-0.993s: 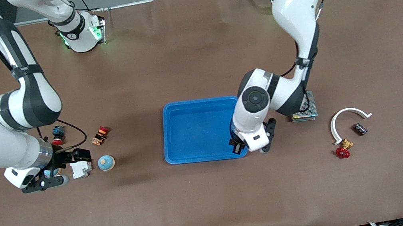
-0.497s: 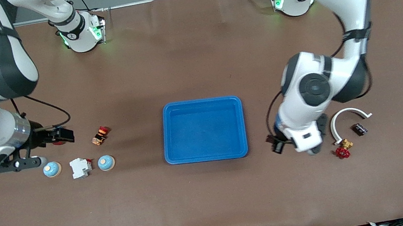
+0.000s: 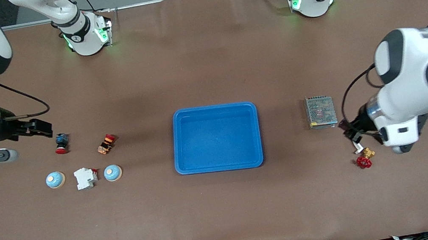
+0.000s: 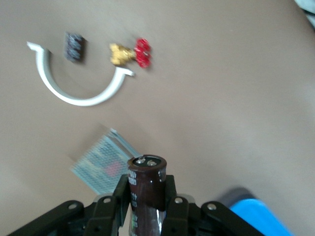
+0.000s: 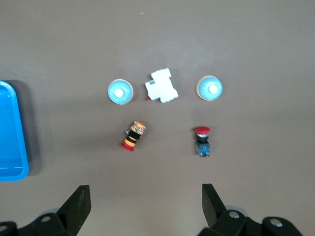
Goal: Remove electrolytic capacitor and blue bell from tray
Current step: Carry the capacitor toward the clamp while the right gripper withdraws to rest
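The right end effector [image 3: 33, 130] hangs over the counter [image 3: 228, 212] at the right arm's end, fingers spread wide and holding nothing. Two blue bells [image 3: 55, 180] [image 3: 112, 173] sit on the counter with a white breaker [image 3: 86, 178] between them. The blue tray [image 3: 217, 138] lies mid-counter. The left end effector [image 4: 146, 196], over the white clamp [image 4: 78, 88], is clamped on the dark capacitor [image 4: 146, 184].

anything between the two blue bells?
Yes: the white breaker sits between the two bells, apart from both; front and right wrist views show it.
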`<act>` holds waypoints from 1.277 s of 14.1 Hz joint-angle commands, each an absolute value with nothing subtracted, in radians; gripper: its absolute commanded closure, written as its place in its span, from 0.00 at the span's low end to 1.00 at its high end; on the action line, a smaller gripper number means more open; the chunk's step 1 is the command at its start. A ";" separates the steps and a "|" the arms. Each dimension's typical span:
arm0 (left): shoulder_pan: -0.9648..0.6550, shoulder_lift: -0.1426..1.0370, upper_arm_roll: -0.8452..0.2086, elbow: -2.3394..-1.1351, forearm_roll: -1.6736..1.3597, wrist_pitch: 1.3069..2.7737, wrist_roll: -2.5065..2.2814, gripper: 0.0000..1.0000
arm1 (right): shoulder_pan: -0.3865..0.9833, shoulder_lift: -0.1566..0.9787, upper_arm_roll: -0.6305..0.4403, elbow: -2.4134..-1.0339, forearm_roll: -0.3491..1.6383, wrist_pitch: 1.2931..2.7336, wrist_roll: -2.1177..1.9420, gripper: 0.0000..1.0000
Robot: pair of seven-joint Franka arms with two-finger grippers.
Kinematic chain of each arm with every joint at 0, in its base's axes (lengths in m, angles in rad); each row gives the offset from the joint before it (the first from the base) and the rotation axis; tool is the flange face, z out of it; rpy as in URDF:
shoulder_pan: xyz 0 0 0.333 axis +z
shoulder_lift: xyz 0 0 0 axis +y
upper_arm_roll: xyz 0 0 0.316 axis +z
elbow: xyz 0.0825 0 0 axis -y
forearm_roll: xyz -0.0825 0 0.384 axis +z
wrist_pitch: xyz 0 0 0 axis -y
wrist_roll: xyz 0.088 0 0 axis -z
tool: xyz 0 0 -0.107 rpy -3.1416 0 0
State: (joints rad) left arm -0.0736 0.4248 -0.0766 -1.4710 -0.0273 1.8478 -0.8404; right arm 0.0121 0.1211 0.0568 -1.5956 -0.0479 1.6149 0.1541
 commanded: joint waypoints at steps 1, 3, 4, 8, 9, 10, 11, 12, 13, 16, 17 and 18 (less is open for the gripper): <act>0.036 0.302 -0.087 -1.642 -0.064 1.856 -0.608 1.00 | -0.006 0.109 0.072 -1.543 -0.063 1.546 0.161 0.00; 0.101 0.244 -0.084 -1.753 -0.066 1.887 -0.435 1.00 | -0.006 0.075 0.072 -1.543 -0.061 1.528 0.155 0.00; 0.126 0.217 -0.086 -1.808 -0.066 1.928 -0.378 1.00 | -0.006 0.063 0.072 -1.543 -0.061 1.522 0.137 0.00; 0.138 0.161 -0.086 -1.957 -0.057 2.037 -0.307 1.00 | 0.000 0.037 0.055 -1.543 -0.060 1.508 0.074 0.00; 0.140 0.135 -0.084 -2.030 -0.055 2.108 -0.283 1.00 | 0.003 0.034 0.051 -1.542 -0.060 1.505 0.068 0.00; 0.140 0.109 -0.084 -2.115 -0.055 2.202 -0.273 1.00 | 0.005 0.028 0.042 -1.542 -0.060 1.502 0.055 0.00; 0.138 0.092 -0.086 -2.185 -0.054 2.274 -0.272 1.00 | 0.005 0.012 0.034 -1.543 -0.060 1.502 0.032 0.00; 0.134 0.089 -0.086 -2.227 -0.052 2.322 -0.272 1.00 | 0.006 0.008 0.017 -1.543 -0.054 1.491 0.017 0.00; 0.130 0.089 -0.092 -2.259 -0.052 2.363 -0.272 1.00 | 0.011 0.005 0.008 -1.543 -0.051 1.485 0.014 0.00; 0.138 0.110 -0.104 -2.350 0.017 2.509 -0.268 1.00 | 0.000 -0.008 -0.003 -1.542 -0.052 1.486 -0.029 0.00; 0.140 0.129 -0.104 -2.373 0.026 2.563 -0.268 1.00 | -0.005 -0.008 -0.006 -1.542 -0.051 1.486 -0.031 0.00; 0.140 0.149 -0.104 -2.382 0.040 2.594 -0.265 1.00 | -0.036 -0.008 0.006 -1.542 -0.048 1.486 -0.031 0.00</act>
